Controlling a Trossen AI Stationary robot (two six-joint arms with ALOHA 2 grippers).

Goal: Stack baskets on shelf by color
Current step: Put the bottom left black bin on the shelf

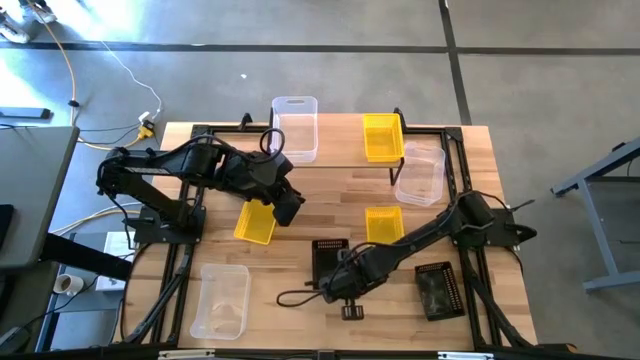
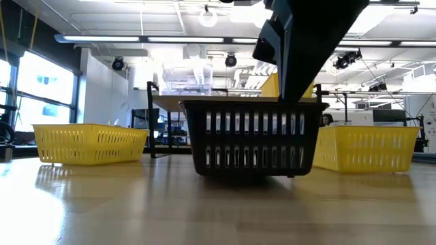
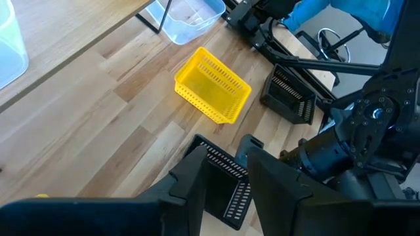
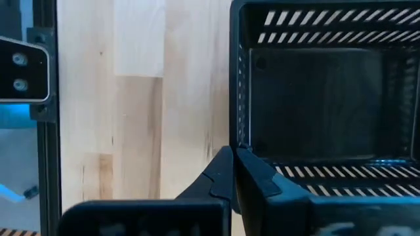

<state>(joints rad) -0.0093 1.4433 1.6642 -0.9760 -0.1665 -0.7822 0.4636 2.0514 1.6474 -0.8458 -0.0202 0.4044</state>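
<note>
Right arm pinching the rim of a black basket; left arm waiting over the middle of the table.

The right gripper [image 4: 234, 172] has its fingers narrowed on the near wall of the black basket [image 1: 330, 262], one inside, one outside, and the basket sits flat on the table [image 1: 300, 195]. The left gripper [image 3: 226, 190] hovers beside a yellow basket [image 1: 254, 222], fingers slightly apart, holding nothing. My worry: that's a thin-edge pinch on mesh, so a lift could tilt the basket or let it slip, and the swing toward the shelf [image 1: 345, 160] passes close to another yellow basket [image 1: 384, 224]. A second black basket [image 1: 437, 290] waits near the table's right edge. The shelf carries one clear and one yellow basket. The table is pale wood, and beyond it lies a workshop with ceiling strip lights.
</note>
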